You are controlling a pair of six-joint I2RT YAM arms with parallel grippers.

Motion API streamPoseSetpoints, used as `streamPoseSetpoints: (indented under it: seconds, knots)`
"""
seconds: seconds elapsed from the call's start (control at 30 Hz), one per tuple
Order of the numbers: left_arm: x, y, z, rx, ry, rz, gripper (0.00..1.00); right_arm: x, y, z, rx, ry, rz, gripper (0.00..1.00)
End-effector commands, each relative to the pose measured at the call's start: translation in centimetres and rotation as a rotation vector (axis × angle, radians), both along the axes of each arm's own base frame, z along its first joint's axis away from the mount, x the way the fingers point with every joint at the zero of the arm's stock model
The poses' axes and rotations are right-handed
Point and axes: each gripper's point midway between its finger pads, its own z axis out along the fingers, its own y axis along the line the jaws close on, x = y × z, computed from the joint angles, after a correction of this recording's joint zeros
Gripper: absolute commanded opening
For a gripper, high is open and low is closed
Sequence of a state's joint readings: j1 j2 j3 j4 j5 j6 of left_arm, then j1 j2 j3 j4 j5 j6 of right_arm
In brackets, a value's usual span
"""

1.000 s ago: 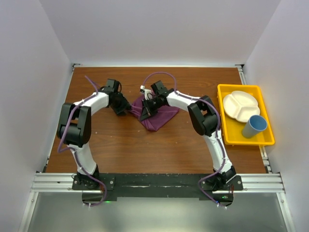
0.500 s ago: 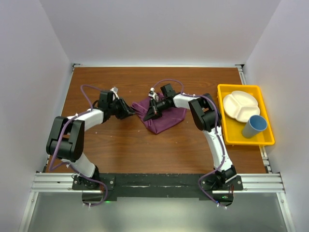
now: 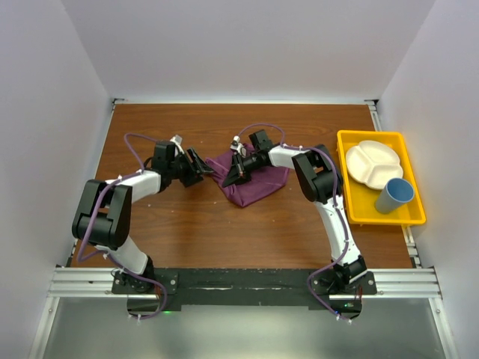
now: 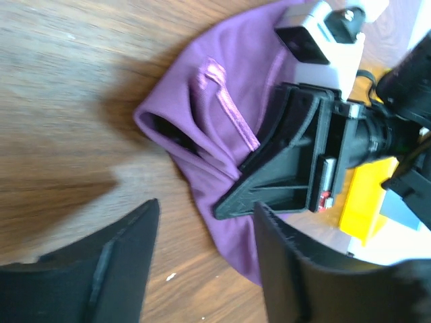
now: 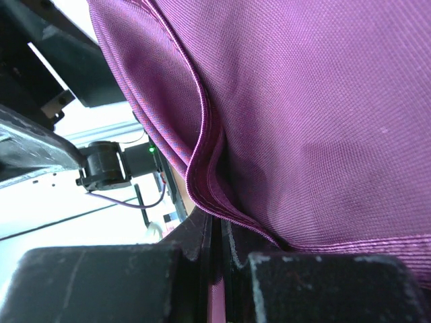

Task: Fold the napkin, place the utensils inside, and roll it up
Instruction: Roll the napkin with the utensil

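The plum-purple napkin (image 3: pixel 253 181) lies bunched in loose folds on the wooden table, mid-back. My right gripper (image 3: pixel 230 176) is shut on a folded edge of the cloth, and in the right wrist view the napkin (image 5: pixel 303 114) fills the frame with its hem pinched in the right gripper (image 5: pixel 219 250). My left gripper (image 3: pixel 199 166) stands open just left of the napkin without touching it. In the left wrist view the left gripper (image 4: pixel 205 266) frames bare wood, with the napkin (image 4: pixel 222 94) and the right gripper (image 4: pixel 229 204) ahead. The utensils are out of view.
A yellow tray (image 3: pixel 382 219) sits at the right edge of the table with a white divided plate (image 3: pixel 373 163) and a blue cup (image 3: pixel 394 194) in it. White walls close in the table on three sides.
The left arm rose slightly and its gripper narrowed at the napkin's left edge, then opened wide, empty. The right gripper kept its hold on the cloth, which shifted slightly right.
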State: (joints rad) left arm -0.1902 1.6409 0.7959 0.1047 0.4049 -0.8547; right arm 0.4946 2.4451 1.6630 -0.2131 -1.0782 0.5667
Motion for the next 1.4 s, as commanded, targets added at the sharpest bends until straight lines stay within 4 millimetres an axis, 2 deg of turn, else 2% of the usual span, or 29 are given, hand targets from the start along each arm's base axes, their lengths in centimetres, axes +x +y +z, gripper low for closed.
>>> streamPoseSetpoints:
  seconds: [0.0, 0.13, 0.2, 0.23, 0.33, 0.37, 0.43, 0.47, 0.53, 0.57, 0.63, 0.7, 0.73, 0.8, 0.87, 0.9, 0.93, 1.03, 1.13, 1.17, 1.37]
  knots:
    - [1.7, 1.1, 0.9, 0.050, 0.010, 0.079, 0.73, -0.7, -1.5, -4.9, -0.146, 0.051, -0.038, 0.00]
    - [2.3, 1.3, -0.1, 0.087, 0.056, 0.078, 0.75, -0.6, -1.8, -4.8, -0.173, -0.002, -0.020, 0.00]
    - [2.9, 1.0, -0.3, 0.082, 0.057, 0.068, 0.75, -0.5, -1.8, -4.1, -0.201, -0.032, -0.010, 0.00]
    - [3.1, 0.9, -0.3, 0.079, 0.055, 0.066, 0.74, -0.4, -1.9, -4.4, -0.241, -0.085, 0.001, 0.07]
    - [3.2, 0.9, 0.3, 0.065, 0.031, 0.052, 0.74, -0.1, -2.0, -2.9, -0.330, -0.191, 0.020, 0.21]
    - [3.3, 0.9, 0.6, 0.069, 0.019, 0.047, 0.74, 0.4, -1.9, -2.3, -0.353, -0.228, 0.010, 0.30]
    - [3.2, 1.2, 1.0, 0.086, 0.003, 0.027, 0.74, 0.5, -1.6, -0.5, -0.382, -0.297, 0.017, 0.38]
    - [3.1, 1.2, 1.3, 0.083, -0.003, 0.012, 0.74, 1.5, -1.6, 0.1, -0.426, -0.359, -0.001, 0.46]
    - [2.7, 1.7, 1.6, 0.093, -0.008, -0.009, 0.74, 1.1, -1.6, 1.2, -0.483, -0.417, 0.031, 0.52]
    - [2.6, 2.2, 1.6, 0.097, -0.009, -0.007, 0.74, 1.7, -2.0, 1.8, -0.542, -0.456, 0.023, 0.56]
    - [2.2, 2.9, 2.3, 0.114, -0.020, -0.015, 0.74, 1.7, -1.8, 2.7, -0.579, -0.524, 0.043, 0.58]
    - [1.7, 3.9, 2.8, 0.127, -0.023, -0.008, 0.74, 2.6, -2.1, 3.5, -0.645, -0.607, 0.034, 0.62]
    - [1.5, 4.3, 2.8, 0.136, -0.023, -0.006, 0.74, 2.3, -1.5, 4.4, -0.647, -0.649, 0.042, 0.63]
    - [1.1, 5.7, 3.4, 0.144, -0.027, 0.022, 0.74, 3.5, -1.6, 5.2, -0.704, -0.739, 0.019, 0.64]
    - [0.7, 7.1, 4.0, 0.156, -0.037, 0.061, 0.73, 3.8, -0.3, 6.4, -0.714, -0.807, 0.017, 0.65]
    - [0.6, 7.4, 4.0, 0.154, -0.038, 0.073, 0.73, 4.2, -0.5, 6.7, -0.750, -0.842, 0.012, 0.65]
    - [0.5, 7.6, 4.2, 0.139, -0.041, 0.081, 0.72, 3.7, 0.5, 7.1, -0.741, -0.867, 0.029, 0.65]
    - [0.3, 7.7, 4.2, 0.114, -0.042, 0.076, 0.68, 3.9, 1.8, 8.9, -0.744, -0.947, 0.009, 0.65]
    - [0.0, 8.6, 3.6, 0.100, -0.022, 0.111, 0.65, 4.0, 2.8, 9.0, -0.718, -0.938, -0.014, 0.61]
    - [0.1, 8.8, 3.8, 0.090, -0.036, 0.122, 0.65, 4.1, 3.2, 8.2, -0.711, -0.928, -0.006, 0.59]
    - [0.2, 8.5, 4.0, 0.070, -0.036, 0.104, 0.63, 4.6, 4.6, 7.3, -0.732, -0.949, 0.007, 0.52]
